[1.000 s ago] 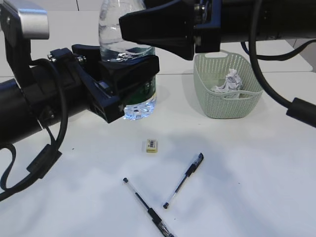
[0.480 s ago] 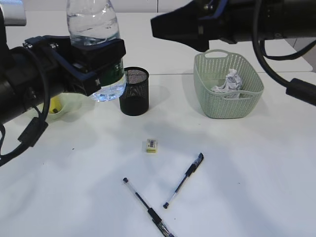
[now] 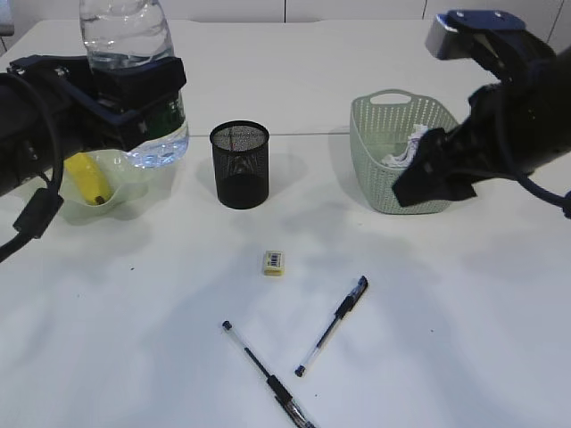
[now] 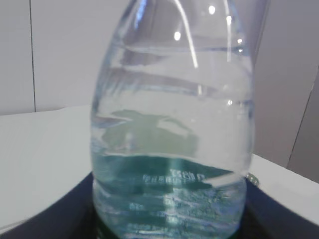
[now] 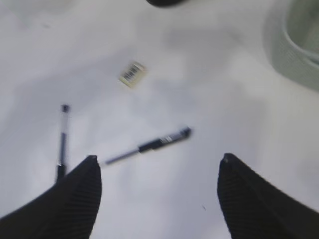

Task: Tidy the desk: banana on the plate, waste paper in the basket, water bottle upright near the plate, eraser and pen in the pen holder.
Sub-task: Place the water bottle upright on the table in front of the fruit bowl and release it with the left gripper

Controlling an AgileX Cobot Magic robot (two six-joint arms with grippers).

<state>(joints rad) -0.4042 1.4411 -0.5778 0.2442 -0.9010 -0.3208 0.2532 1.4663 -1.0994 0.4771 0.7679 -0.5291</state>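
My left gripper (image 3: 134,96) is shut on the clear water bottle (image 3: 132,53), which is held in the air near the pale green plate (image 3: 120,165). The bottle (image 4: 172,149) fills the left wrist view. The banana (image 3: 86,176) lies on the plate. Crumpled waste paper (image 3: 416,143) sits in the green basket (image 3: 384,134). The yellow eraser (image 3: 274,262) and two pens (image 3: 332,325) (image 3: 268,374) lie on the table in front of the black mesh pen holder (image 3: 240,164). My right gripper (image 5: 159,158) is open and empty above the table by the basket, with the eraser (image 5: 132,73) farther off.
The right arm (image 3: 500,116) hangs in front of the basket's right side. A second pen (image 5: 63,134) shows by the right gripper's left finger. The basket's rim (image 5: 294,45) is at the right wrist view's top right.
The left arm has carried the bottle leftward, uncovering the pen holder, and now holds it by the plate. The right arm has swung right and down toward the basket.
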